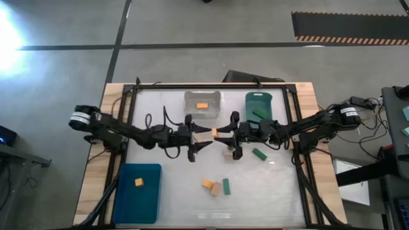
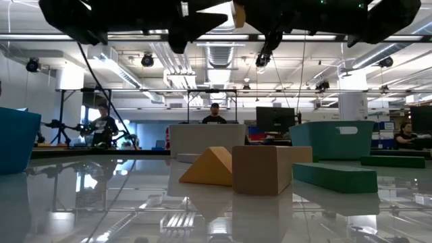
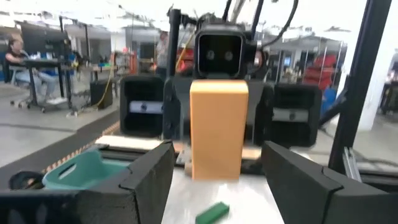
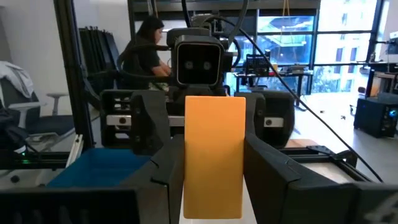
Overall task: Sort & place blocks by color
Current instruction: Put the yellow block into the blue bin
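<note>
No brand, label or writing can be read anywhere. The table (image 1: 192, 211) has a glossy pale top framed in black rails, with bare wood at its sides; it stands on a grey concrete floor crossed by dark lines. Beyond it lies an open workshop with ceiling ducts, lamps, monitors and people at desks.

Both arms meet above the table's middle. The right gripper (image 1: 225, 136) clamps an orange bar (image 4: 214, 155) between its fingers, held up in the air. The left gripper (image 1: 199, 137) faces it just beside, fingers spread wide and empty, the bar standing in front of their gap.

At the far edge sit a clear bin (image 1: 203, 96) holding one orange block (image 1: 202, 106) and a green bin (image 1: 258, 101) holding a green one. A blue bin (image 1: 138, 186) near the left front corner holds an orange cube (image 1: 138, 182). On the table lie a green bar (image 1: 259, 154) under the right arm and, nearer the front, an orange wedge (image 2: 206, 167), a tan cube (image 2: 263, 169) and another green bar (image 2: 335, 178) close together.
</note>
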You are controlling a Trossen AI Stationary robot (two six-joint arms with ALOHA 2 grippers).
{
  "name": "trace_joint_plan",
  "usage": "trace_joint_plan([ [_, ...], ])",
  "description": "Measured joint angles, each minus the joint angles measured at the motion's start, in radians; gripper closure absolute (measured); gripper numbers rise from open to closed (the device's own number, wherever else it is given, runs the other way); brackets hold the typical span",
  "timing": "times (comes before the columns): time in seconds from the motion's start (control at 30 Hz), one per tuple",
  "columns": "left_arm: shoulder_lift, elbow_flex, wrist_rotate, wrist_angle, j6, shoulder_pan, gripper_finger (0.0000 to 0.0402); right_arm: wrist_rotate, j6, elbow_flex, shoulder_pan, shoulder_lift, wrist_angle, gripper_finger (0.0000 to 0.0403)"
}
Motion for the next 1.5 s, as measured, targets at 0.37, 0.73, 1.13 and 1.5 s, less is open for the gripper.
trace_joint_plan([
  [0.37, 0.117, 0.078, 0.031, 0.052, 0.000, 0.000, 0.0176, -0.001, -0.022, 0.000, 0.000, -0.002, 0.004, 0.0285],
  [0.73, 0.118, 0.086, 0.024, 0.041, 0.013, 0.000, 0.0281, -0.013, -0.027, 0.000, 0.002, -0.004, 0.010, 0.0285],
  [1.13, 0.118, 0.085, 0.005, 0.031, -0.003, 0.000, 0.0285, 0.009, 0.004, 0.000, 0.000, -0.003, 0.011, 0.0205],
  [1.5, 0.070, 0.085, -0.022, -0.300, -0.211, -0.001, 0.0285, 0.015, 0.000, 0.000, -0.003, -0.132, -0.157, 0.0172],
])
